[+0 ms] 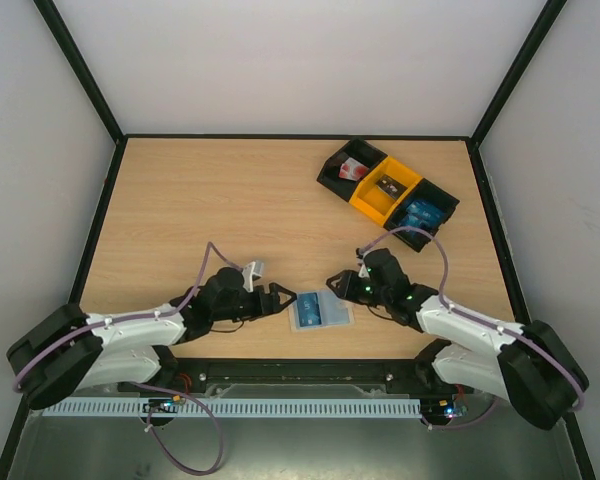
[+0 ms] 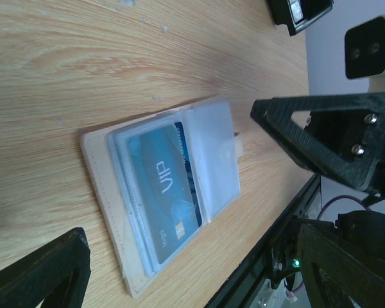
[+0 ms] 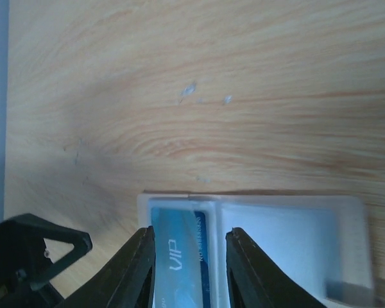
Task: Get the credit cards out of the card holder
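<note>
From above, the left claw (image 1: pixel 286 300) and right claw (image 1: pixel 336 285), both spread apart, face each other across the flat translucent pale blue-grey plastic card holder (image 1: pixel 320 311). It lies on the wooden desk (image 1: pixel 230 200), long axis running from one to the other.

In the left wrist view, the left claw (image 2: pixel 170 176) gapes wide, and a thin bright-blue plastic credit card (image 2: pixel 163 192) fills one pocket.

In the right wrist view, the right claw (image 3: pixel 187 256) straddles that card's end, gripping nothing. I'd say it is better placed to pull.
</note>
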`<state>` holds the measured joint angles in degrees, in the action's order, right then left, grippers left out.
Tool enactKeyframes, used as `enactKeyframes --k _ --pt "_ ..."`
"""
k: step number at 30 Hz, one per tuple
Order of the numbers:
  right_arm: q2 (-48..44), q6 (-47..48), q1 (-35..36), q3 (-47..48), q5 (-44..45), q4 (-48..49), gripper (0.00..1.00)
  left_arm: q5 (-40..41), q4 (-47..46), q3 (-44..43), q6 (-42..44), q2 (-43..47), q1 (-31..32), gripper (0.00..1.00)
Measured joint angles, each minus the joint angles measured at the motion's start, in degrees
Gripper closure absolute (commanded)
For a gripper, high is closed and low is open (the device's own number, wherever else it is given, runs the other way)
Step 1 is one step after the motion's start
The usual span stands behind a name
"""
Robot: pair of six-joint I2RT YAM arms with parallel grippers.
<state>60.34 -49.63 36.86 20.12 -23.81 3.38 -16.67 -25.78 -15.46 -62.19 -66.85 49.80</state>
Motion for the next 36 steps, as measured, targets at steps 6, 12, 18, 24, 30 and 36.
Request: enactKeyframes --k 6,12,18,24,30,36 --pt "7.4 -1.4 6.1 0.0 0.1 6.2 0.69 2.8 3.2 1.5 0.0 5.3 0.0 0.13" --pt "11.8 -2.8 10.6 0.0 1.9 9.1 0.69 4.3 5.0 2.4 -0.2 8.3 0.0 0.14" --pt "14.4 -4.3 13.7 0.0 3.8 10.7 0.69 4.7 6.0 3.0 -0.2 8.8 0.0 0.19" --pt "17.1 -6.4 18.2 0.1 5.4 14.9 0.69 4.6 5.5 4.2 -1.0 8.9 0.0 0.27" --pt "17.8 -7.7 20.3 0.6 6.4 15.9 0.69 3.9 3.4 4.3 -1.6 8.5 0.1 0.42" --pt "11.4 -7.6 20.5 0.6 11.6 10.4 0.68 3.0 0.2 4.2 -1.9 3.9 0.6 0.83"
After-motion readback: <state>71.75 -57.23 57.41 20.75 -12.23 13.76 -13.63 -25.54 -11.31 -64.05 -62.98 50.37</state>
